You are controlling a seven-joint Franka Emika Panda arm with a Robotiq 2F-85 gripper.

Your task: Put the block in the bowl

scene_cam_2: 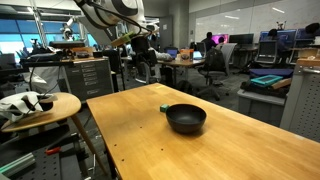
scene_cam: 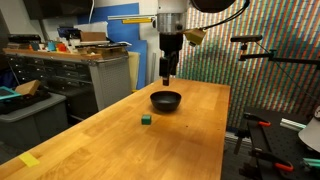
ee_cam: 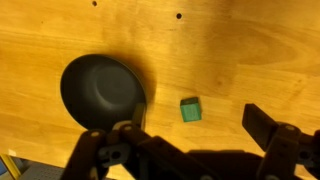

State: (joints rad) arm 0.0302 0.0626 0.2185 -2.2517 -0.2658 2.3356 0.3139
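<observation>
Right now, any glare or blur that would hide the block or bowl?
Wrist view: block reasonably sharp, bowl shows only a soft sheen, jaws dark and blurred at the bottom. In both exterior views: even light, block small but distinct against the wood.

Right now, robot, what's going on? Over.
Pincer open, empty, hovering. Green block on wooden table, beside black bowl. Nothing between pincer and block.

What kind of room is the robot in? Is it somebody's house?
Not a house, most likely a lab or workshop: there is a big wooden workbench, grey metal drawer cabinets, and office desks with computer screens behind.
</observation>
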